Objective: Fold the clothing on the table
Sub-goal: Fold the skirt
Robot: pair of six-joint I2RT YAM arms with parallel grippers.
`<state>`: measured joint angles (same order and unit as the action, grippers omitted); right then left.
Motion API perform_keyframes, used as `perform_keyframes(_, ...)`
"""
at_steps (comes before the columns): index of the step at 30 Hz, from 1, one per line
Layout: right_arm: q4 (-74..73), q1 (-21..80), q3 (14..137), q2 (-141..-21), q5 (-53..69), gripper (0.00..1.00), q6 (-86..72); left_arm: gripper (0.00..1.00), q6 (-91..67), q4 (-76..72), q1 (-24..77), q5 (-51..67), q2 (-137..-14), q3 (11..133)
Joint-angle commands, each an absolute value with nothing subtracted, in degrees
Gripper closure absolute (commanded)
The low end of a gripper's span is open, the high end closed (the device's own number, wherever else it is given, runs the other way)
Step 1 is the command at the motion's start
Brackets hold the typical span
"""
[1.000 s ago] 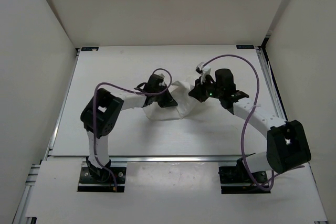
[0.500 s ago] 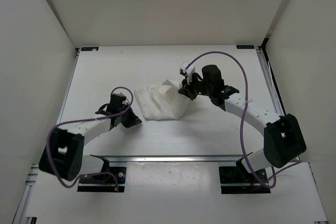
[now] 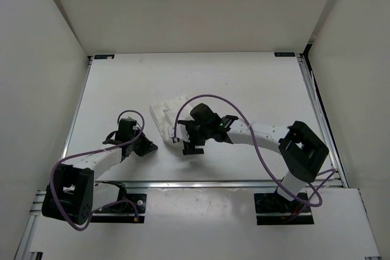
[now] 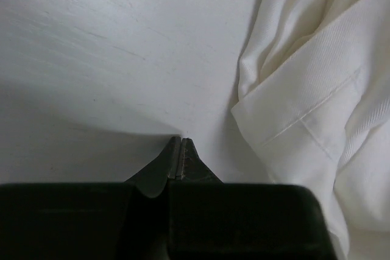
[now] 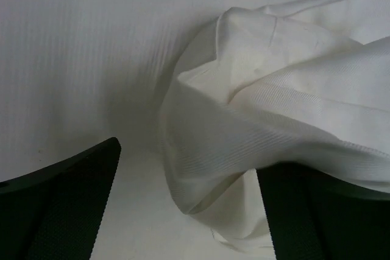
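The right claw [image 5: 189, 159] stands spread wide, its 2 fingers [image 5: 61, 205] low over the table [image 3: 244, 83] with nothing pinched. The clothing [image 5: 274, 108] lies directly ahead of this claw and between its fingers as a bunched, wrinkled mound, and 1 fold rests against the right-hand finger. From overhead, the visible part of the bundle extends beyond the claw, up and to the left, and its long axis appears to run on that diagonal; the near end is hidden under the arm. The left claw [image 4: 181, 150] is pressed together on nothing, its tip close to bare table, with a hemmed edge of the clothing just beside it, to its right and slightly ahead. Assessment: the right claw is the nearer of the 2 and already straddles the fabric, so closing there would secure it. The left claw would have to spread and shift right.
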<state>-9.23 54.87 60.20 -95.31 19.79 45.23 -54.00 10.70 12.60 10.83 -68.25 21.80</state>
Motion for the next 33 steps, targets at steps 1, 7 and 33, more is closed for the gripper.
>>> perform_keyframes(1,-9.07,54.76,61.53,-95.36,15.5,0.01,46.43,1.0,-53.26,11.69,12.13,13.0,-66.97,19.87)
perform_keyframes(7,0.97,47.48,70.1,-92.73,7.29,0.01,24.57,1.0,-51.77,11.96,12.04,15.64,-66.88,21.44)
perform_keyframes(33,-0.89,13.35,64.43,-95.01,54.68,0.01,-6.33,1.0,-70.41,-3.61,19.96,17.14,-79.54,40.78)
